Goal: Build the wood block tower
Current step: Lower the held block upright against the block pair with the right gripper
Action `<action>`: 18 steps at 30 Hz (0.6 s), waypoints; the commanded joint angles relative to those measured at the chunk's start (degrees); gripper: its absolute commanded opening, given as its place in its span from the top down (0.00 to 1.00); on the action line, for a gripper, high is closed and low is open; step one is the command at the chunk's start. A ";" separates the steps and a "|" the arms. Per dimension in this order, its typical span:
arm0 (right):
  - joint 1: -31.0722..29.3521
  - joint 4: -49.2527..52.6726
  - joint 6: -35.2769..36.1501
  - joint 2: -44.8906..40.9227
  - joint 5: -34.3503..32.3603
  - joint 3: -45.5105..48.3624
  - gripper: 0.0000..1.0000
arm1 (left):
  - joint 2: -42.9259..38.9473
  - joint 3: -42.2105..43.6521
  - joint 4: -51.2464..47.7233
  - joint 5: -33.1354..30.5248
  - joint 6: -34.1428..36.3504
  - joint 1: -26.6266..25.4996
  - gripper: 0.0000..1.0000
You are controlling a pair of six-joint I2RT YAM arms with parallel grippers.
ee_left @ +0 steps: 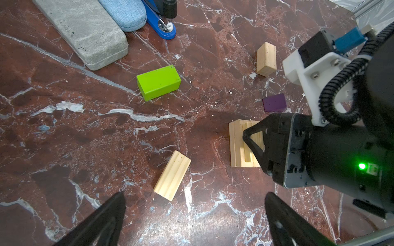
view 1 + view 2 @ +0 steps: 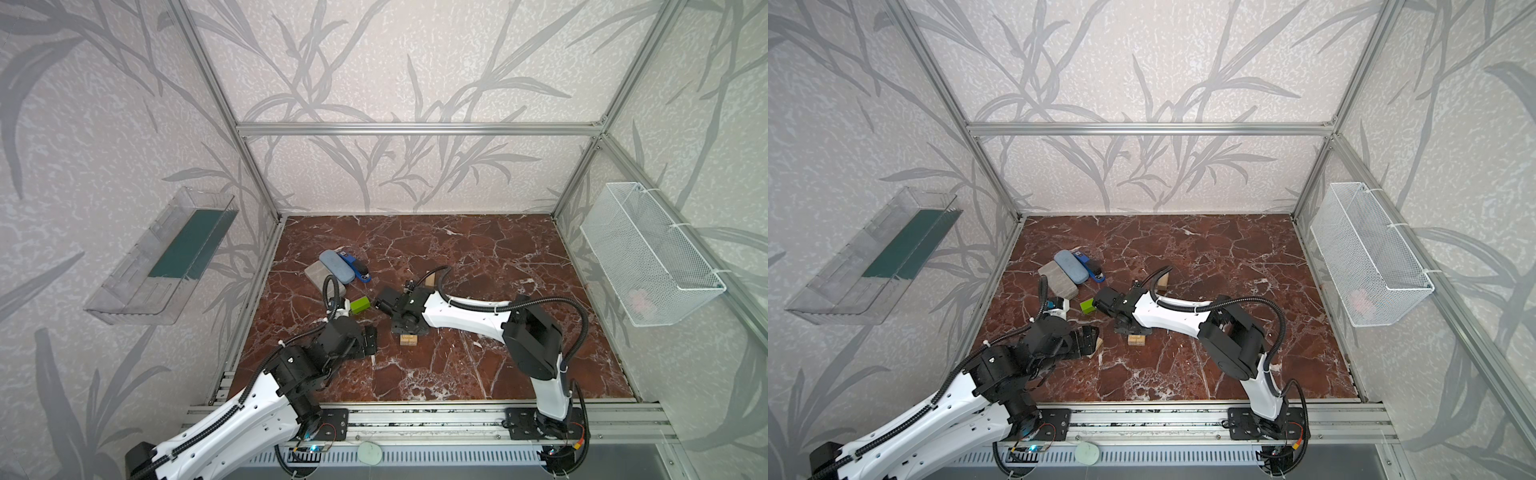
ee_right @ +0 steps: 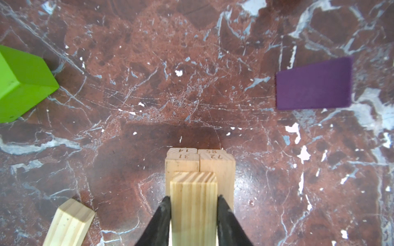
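Observation:
The tower (image 3: 217, 168) is a low stack of pale wood blocks paired side by side, and it shows under the right arm in both top views (image 2: 408, 340) (image 2: 1136, 340). My right gripper (image 3: 194, 198) is shut on a pale wood block (image 3: 194, 219) just above the stack. A lime-green block (image 1: 158, 82) and a purple block (image 1: 274, 102) lie loose on the floor. One pale block (image 1: 266, 58) lies beyond the tower. Another pale block (image 1: 172, 175) lies just ahead of my left gripper (image 1: 195, 196), which is open and holds nothing.
A grey case (image 2: 318, 276), a blue-grey case (image 2: 334, 266) and a blue stapler (image 2: 357, 270) lie together at the back left. A white wire basket (image 2: 648, 257) hangs on the right wall, and a clear tray (image 2: 162, 257) hangs on the left wall.

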State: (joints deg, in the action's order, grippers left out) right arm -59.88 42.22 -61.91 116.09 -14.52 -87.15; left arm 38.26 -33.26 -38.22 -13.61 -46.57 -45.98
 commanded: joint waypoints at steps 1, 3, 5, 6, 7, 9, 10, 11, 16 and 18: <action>0.23 0.60 -0.23 -1.19 -0.89 -0.26 0.63 | -0.57 -0.15 -1.07 -0.84 -0.55 0.27 0.01; 0.26 0.73 -0.15 -1.44 -1.20 -0.38 0.63 | -0.49 -0.14 -0.97 -0.81 -0.55 0.27 0.01; 0.30 0.51 -0.03 -1.79 -1.38 -0.34 0.63 | -0.39 -0.23 -0.98 -0.75 -0.59 0.27 0.00; 0.30 0.37 0.10 -1.92 -1.38 -0.38 0.63 | -0.29 -0.24 -0.83 -0.75 -0.60 0.27 0.01; 0.31 0.17 0.20 -2.06 -1.38 -0.32 0.63 | -0.27 -0.26 -0.76 -0.79 -0.62 0.27 0.01; 0.42 0.19 0.20 -2.14 -1.47 -0.37 0.63 | -0.17 -0.32 -0.74 -0.72 -0.63 0.23 0.01; 0.55 0.18 0.29 -2.11 -1.42 -0.36 0.63 | -0.05 -0.42 -0.77 -0.66 -0.63 0.27 0.01; 0.68 0.24 0.25 -2.10 -1.32 -0.38 0.63 | -0.03 -0.43 -0.73 -0.68 -0.63 0.27 0.01; 0.73 0.37 0.47 -2.28 -1.11 -0.11 0.63 | 0.11 -0.41 -0.57 -0.69 -0.63 0.27 0.01; 0.81 0.40 0.37 -2.45 -0.96 0.12 0.63 | 0.32 -0.49 -0.44 -0.62 -0.54 0.27 0.01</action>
State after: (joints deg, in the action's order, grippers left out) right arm -59.35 41.82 -61.84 116.09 -14.55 -87.15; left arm 38.39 -33.26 -38.15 -13.52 -46.57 -45.98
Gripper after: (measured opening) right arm 0.372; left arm 0.994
